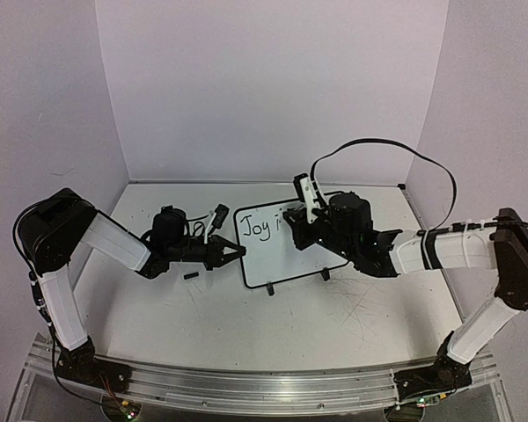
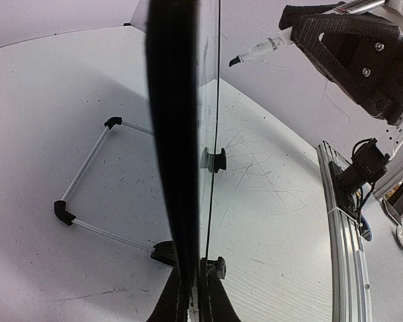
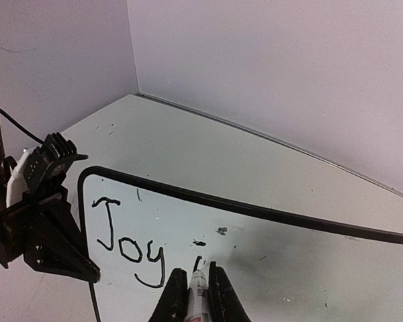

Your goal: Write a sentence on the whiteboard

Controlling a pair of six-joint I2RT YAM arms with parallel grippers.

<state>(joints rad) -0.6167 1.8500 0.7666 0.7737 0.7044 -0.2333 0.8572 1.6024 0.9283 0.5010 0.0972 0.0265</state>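
Note:
The whiteboard (image 1: 286,242) stands propped on two black feet mid-table. The black lettering (image 1: 255,229) on it reads "Joy" plus the start of an "i" (image 3: 197,260). My left gripper (image 1: 231,255) is shut on the board's left edge (image 2: 178,168), which shows edge-on in the left wrist view. My right gripper (image 1: 304,217) is shut on a white marker (image 3: 197,295), its tip just off the board at the "i" stroke. The marker also shows in the left wrist view (image 2: 262,49). The board's face (image 3: 269,268) fills the lower right wrist view.
A small black cap-like piece (image 1: 190,276) lies on the table in front of the left gripper. The board's wire stand (image 2: 87,168) spreads behind it. Walls close the table at back and sides. An aluminium rail (image 1: 246,387) runs along the near edge.

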